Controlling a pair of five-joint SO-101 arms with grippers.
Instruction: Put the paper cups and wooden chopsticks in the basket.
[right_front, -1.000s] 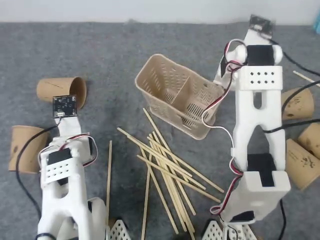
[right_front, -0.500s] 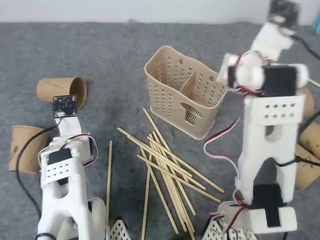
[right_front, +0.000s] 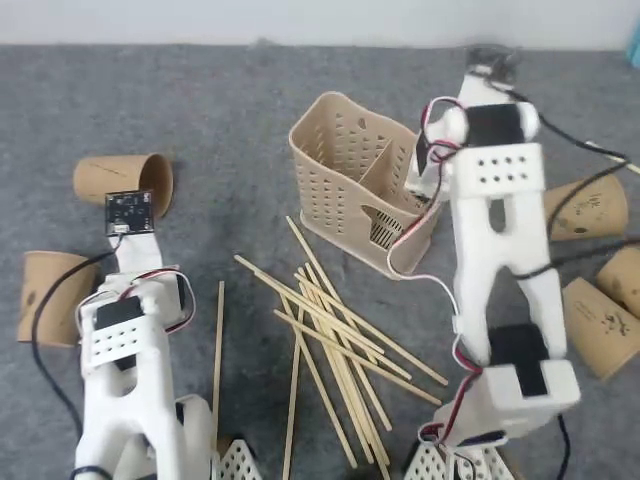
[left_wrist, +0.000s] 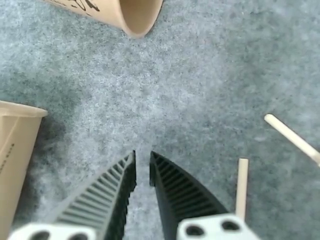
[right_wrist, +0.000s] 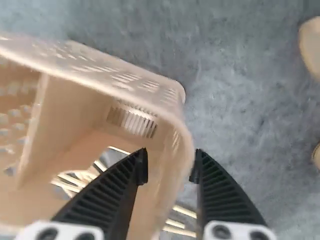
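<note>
Looking over the grey tabletop (right_front: 200, 110), we see the basket (right_front: 345, 165) standing near its middle, mouth up, with the long axis running from far left to near right. The right tool (right_wrist: 169, 160) straddles the basket's end wall, one finger inside. The left tool (left_wrist: 142, 157) is pressed almost together, holding nothing, near two cups lying on their sides: the far cup (right_front: 122, 180), mouth turned right, and the near cup (right_front: 45, 297). The wooden chopsticks (right_front: 340, 340) lie flat in front of the basket, mostly slanting like it.
</note>
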